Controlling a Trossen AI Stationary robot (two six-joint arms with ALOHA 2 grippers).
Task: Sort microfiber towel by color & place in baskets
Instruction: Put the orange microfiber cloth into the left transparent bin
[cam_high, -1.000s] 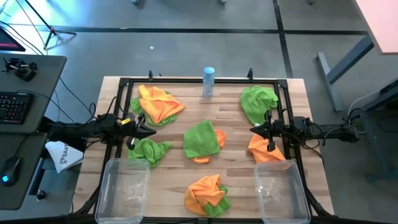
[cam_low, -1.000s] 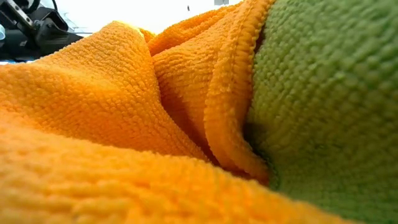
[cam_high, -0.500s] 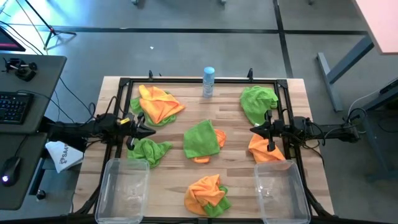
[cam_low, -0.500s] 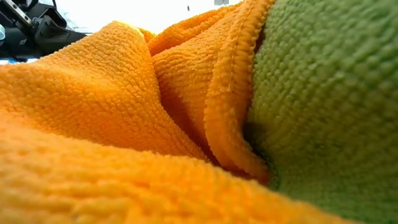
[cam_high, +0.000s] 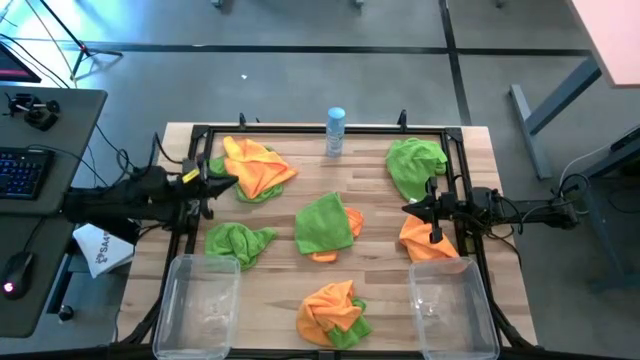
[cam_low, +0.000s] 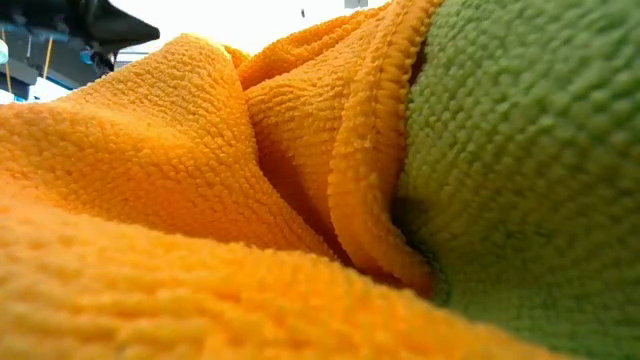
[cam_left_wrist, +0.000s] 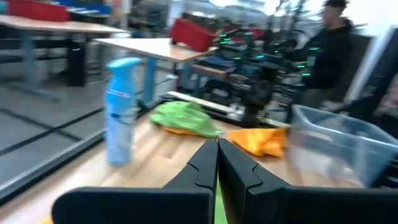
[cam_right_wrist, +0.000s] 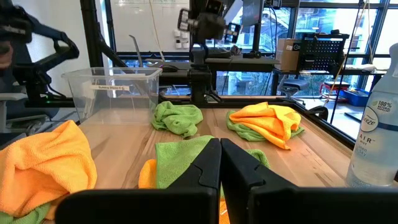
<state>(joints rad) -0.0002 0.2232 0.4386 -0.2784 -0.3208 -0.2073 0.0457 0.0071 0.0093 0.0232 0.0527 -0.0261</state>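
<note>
Microfiber towels lie in heaps on the wooden table: orange over green (cam_high: 252, 168) at the far left, green (cam_high: 238, 241) at the near left, green over orange (cam_high: 325, 222) in the middle, green (cam_high: 415, 165) at the far right, orange (cam_high: 428, 242) at the right, and orange with green (cam_high: 335, 310) at the near edge. Two clear baskets (cam_high: 196, 305) (cam_high: 452, 305) stand at the near corners. My left gripper (cam_high: 232, 183) (cam_left_wrist: 217, 148) hangs shut over the left side, beside the far-left heap. My right gripper (cam_high: 406, 208) (cam_right_wrist: 220, 148) is shut, level, by the orange towel at the right.
A white-and-blue bottle (cam_high: 335, 132) stands at the far edge's middle. A black metal frame (cam_high: 300, 130) runs around the table. In the low view the near heap's orange (cam_low: 150, 200) and green (cam_low: 530, 170) towels fill the picture. A person (cam_left_wrist: 329, 43) stands beyond the table.
My left gripper has risen, mostly in the last half second, and has rolled somewhat about its own line. It stays shut and holds nothing. No towel has moved.
</note>
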